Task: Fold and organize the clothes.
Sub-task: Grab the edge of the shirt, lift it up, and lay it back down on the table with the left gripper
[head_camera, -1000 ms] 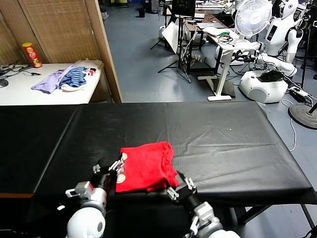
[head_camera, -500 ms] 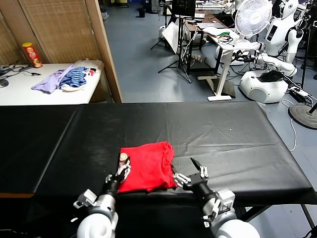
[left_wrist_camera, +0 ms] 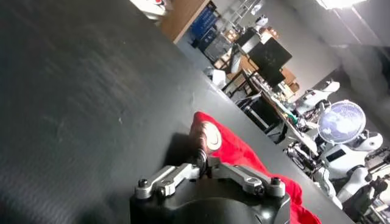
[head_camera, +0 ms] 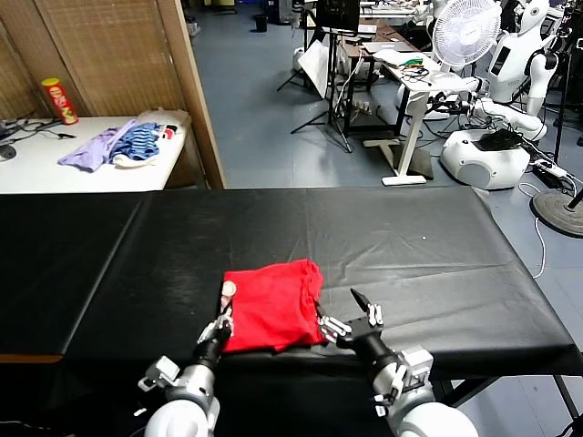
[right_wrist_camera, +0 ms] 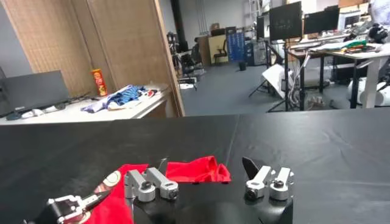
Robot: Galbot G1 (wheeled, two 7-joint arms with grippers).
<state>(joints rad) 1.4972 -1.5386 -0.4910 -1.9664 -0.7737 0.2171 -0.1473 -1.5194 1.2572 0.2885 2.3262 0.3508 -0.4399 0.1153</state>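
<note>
Right now the red T-shirt (head_camera: 272,304) lies folded into a compact bundle on the black table (head_camera: 410,246), close to the near edge, a bit left of centre. Printed graphic shows only as a small roundish patch at the shirt's far-left corner; rest of print is folded under, can't read it. No white tag seen from any view.

Left gripper (head_camera: 219,326) sits at the shirt's left edge, fingers closing on the fabric edge by the graphic. Head view shows the tips meeting the cloth; left wrist view has the closing tips (left_wrist_camera: 201,159) right against the red fold, though how much cloth is pinched is hidden by the gripper body. Arm itself is cut off by the frame bottom.

Right gripper (head_camera: 351,315) is just beside the shirt's near-right corner, jaws spread wide, nothing between them. In the right wrist view the two fingers (right_wrist_camera: 251,167) stand apart w/ the red edge (right_wrist_camera: 198,170) showing beyond them; whether a tip touches the cloth can't be told.

Far left, a white side table (head_camera: 55,173) holds lilac and blue-striped garments (head_camera: 120,144) plus a red-and-yellow can (head_camera: 59,100).
</note>
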